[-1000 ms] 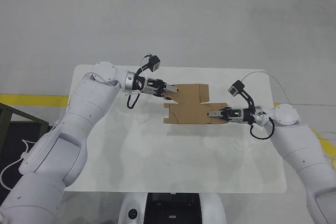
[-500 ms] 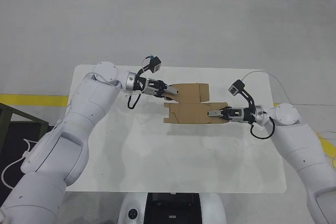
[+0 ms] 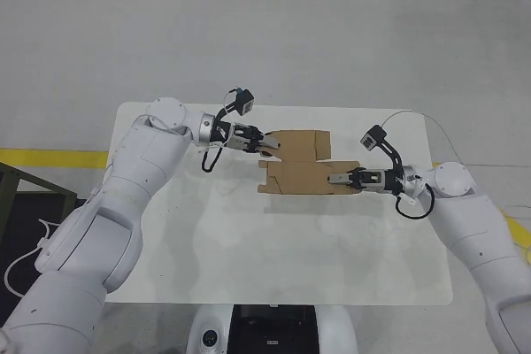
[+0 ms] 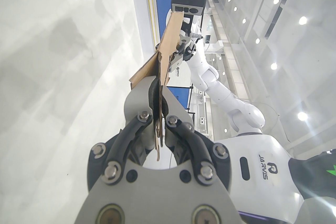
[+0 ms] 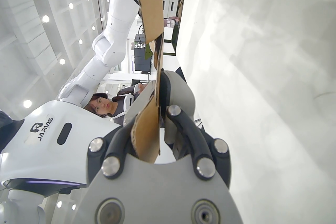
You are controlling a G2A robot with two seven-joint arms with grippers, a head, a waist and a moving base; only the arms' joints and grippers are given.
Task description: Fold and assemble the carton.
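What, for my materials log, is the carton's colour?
The carton is plain brown cardboard, seen best in the top view.

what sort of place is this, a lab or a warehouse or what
Probably a robot test hall or lab: high ceiling with rows of lights, a yellow line on the grey floor, a white work table.

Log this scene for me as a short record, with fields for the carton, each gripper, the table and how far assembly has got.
carton: brown cardboard, mostly flat, spanning between the two arms
left gripper: shut on one end of the carton
right gripper: shut on the opposite end
table: white, with the carton over its far half
assembly: not yet formed into a box
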